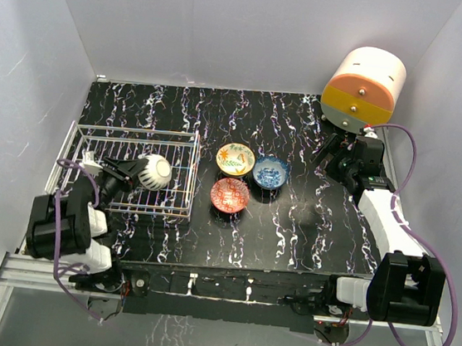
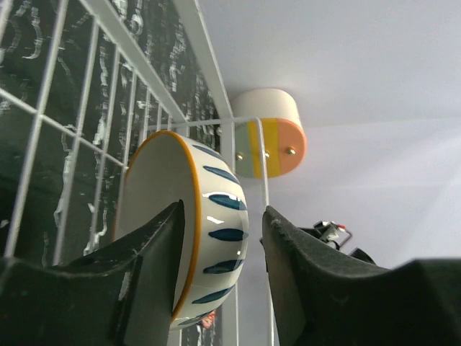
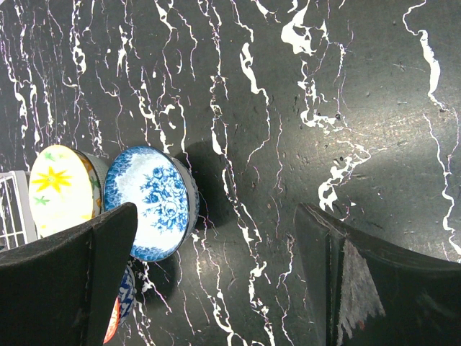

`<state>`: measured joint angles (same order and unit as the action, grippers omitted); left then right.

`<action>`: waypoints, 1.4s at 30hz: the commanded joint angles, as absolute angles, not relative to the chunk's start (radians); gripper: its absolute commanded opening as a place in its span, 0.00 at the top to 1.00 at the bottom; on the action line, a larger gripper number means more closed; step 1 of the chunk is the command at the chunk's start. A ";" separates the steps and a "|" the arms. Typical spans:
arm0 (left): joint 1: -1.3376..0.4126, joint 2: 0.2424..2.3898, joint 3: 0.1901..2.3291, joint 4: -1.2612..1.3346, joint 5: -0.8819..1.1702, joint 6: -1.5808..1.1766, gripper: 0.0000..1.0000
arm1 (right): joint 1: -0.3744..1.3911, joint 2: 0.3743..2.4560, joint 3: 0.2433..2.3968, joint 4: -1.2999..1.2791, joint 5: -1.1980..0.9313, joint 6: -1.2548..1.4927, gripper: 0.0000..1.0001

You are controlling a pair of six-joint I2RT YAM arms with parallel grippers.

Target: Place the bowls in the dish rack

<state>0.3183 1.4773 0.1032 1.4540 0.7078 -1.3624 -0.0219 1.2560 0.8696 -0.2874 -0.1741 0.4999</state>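
The white wire dish rack (image 1: 110,136) stands at the left of the table. In it a white bowl (image 1: 157,172) with blue dashes and an orange rim (image 2: 220,216) stands on edge. My left gripper (image 1: 135,172) is open astride that bowl's wall (image 2: 223,209), one finger inside, the other a small gap off the outside. A yellow-floral bowl (image 1: 235,158), a blue bowl (image 1: 271,172) and a red bowl (image 1: 230,195) sit on the table right of the rack. My right gripper (image 1: 334,156) stands open over bare table (image 3: 216,213), right of the blue bowl (image 3: 148,202).
A cream-and-orange cylindrical drawer unit (image 1: 363,89) stands at the back right corner, just behind the right arm. White walls close in the black marbled table (image 1: 309,224) on three sides. The rack's wires (image 2: 204,61) run close past my left fingers.
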 commanded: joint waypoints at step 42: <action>-0.090 1.213 1.032 -0.491 -0.014 -0.384 0.09 | -0.025 1.257 0.848 -0.220 -0.203 0.493 0.07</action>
